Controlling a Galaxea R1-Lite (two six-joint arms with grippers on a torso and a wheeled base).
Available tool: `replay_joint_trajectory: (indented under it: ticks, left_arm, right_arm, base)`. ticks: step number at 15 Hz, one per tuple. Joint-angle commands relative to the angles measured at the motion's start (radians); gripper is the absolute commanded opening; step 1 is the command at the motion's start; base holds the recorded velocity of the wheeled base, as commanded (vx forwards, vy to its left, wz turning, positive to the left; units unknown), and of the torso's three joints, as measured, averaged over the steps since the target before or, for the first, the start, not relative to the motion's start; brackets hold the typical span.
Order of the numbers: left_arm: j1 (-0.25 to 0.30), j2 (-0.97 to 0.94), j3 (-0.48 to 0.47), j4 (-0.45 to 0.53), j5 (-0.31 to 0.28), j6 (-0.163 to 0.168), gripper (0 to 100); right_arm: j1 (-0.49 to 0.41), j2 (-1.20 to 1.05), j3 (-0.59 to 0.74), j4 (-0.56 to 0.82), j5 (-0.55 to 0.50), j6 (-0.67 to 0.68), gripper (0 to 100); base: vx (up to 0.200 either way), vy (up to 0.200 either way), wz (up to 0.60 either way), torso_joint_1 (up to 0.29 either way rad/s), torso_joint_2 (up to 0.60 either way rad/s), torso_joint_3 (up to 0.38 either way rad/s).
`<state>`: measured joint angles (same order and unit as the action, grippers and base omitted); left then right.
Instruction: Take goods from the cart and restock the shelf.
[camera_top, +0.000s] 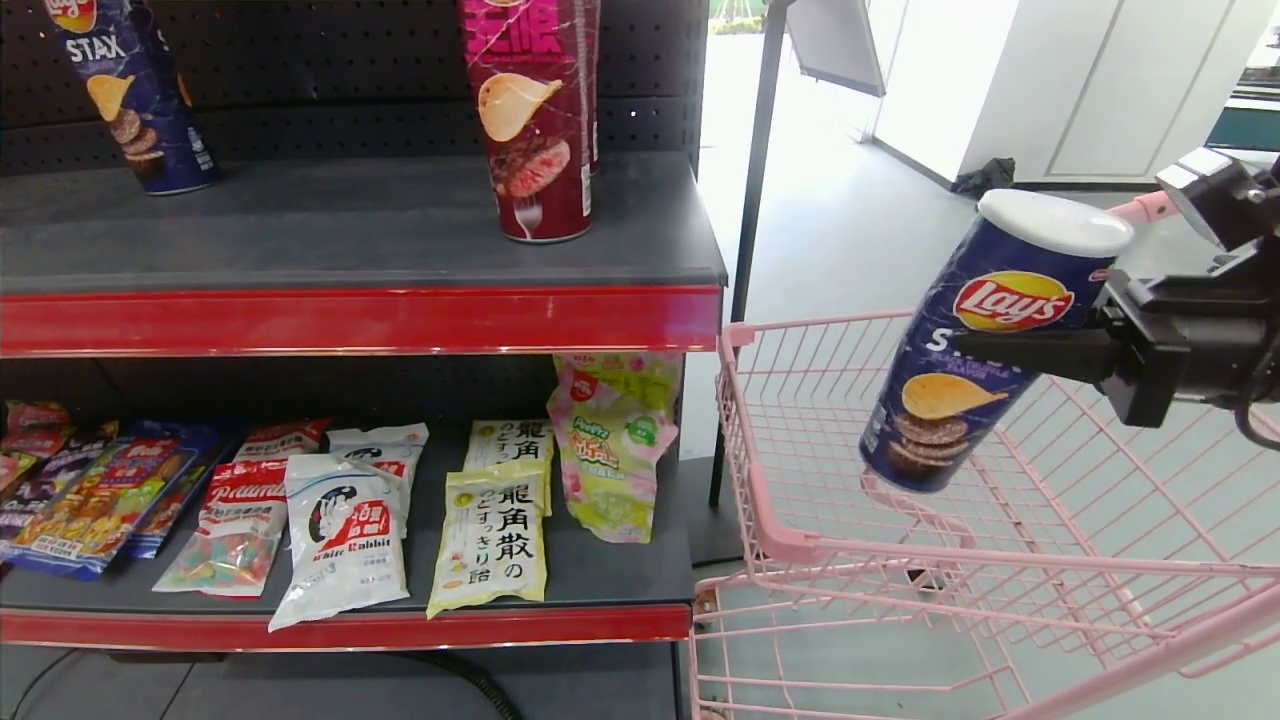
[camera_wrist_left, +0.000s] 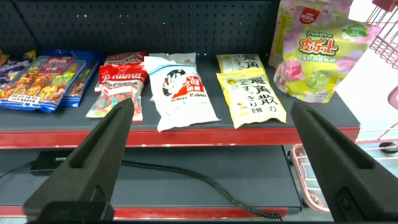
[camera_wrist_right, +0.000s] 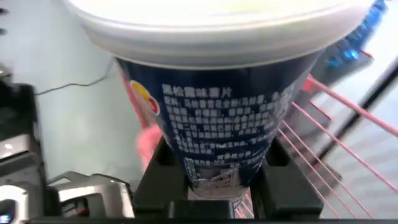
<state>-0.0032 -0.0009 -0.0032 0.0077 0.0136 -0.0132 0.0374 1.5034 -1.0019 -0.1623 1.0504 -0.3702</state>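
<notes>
Can of chips hangs tilted over the pink cart, white lid uppermost, clamped around its middle by the fingers of my right gripper. It is well to the right of the shelf. My left gripper faces the lower board, its fingers spread wide apart, with snack bags lying flat beyond them.

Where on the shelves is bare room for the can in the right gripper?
The upper shelf is bare between the blue shelf can and the dark red can, wide enough, I think, for the held can. A narrower strip lies between the dark red can and the shelf's right end. The lower shelf is crowded with candy bags.
</notes>
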Motion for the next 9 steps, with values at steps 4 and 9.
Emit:
replay_joint_trajectory:
  ticks: [4, 9]
  left_arm:
    - [0.000, 0.001, 0.000, 0.000, 0.000, -0.001, 100]
    - [0.000, 0.001, 0.000, 0.000, 0.002, -0.001, 100]
  right_arm:
    - [0.223, -0.154, 0.206, -0.011, -0.199, -0.001, 0]
    - [0.271, -0.157, 0.233, -0.011, -0.257, -0.012, 0]
  base:
    - [0.000, 0.000, 0.00, 0.000, 0.00, 0.000]
    - [0.000, 0.000, 0.00, 0.000, 0.00, 0.000]
